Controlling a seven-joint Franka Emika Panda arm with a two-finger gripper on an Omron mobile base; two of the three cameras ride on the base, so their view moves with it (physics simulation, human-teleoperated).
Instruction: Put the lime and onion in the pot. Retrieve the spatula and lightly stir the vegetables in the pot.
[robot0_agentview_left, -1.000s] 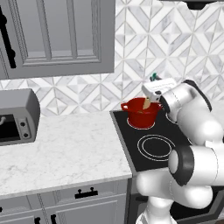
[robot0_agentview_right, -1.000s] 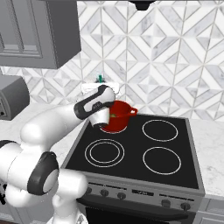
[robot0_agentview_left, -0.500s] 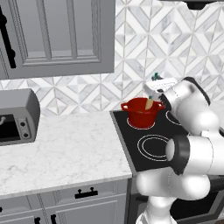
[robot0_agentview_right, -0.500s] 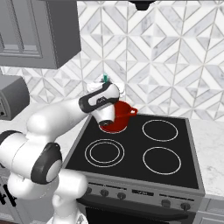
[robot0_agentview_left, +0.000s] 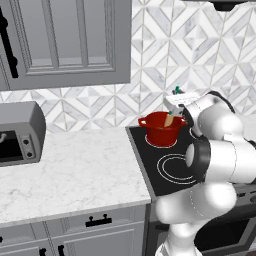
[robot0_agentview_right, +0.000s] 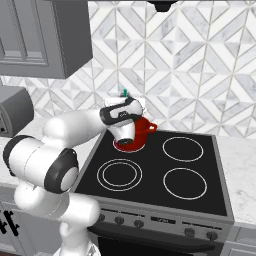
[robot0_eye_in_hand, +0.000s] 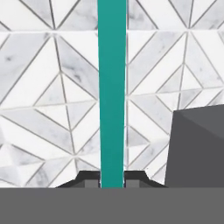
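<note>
The red pot stands on the back left burner of the stove. My gripper hangs above its right rim, shut on the spatula, whose tan blade dips into the pot while the teal handle end sticks up. In the right base view my hand covers most of the pot, with the teal handle tip above it. In the hand view the teal spatula handle rises straight between the fingertips of the gripper. The lime and onion are hidden.
A black cooktop with several ring burners lies right of the marble counter. A grey microwave sits at the far left under grey wall cabinets. Tiled backsplash is close behind the pot. A dark grey block shows in the hand view.
My hand has shifted slightly above the pot, and the spatula's blade has swung a little inside it, towards the right in the left base view. The grip stays shut.
</note>
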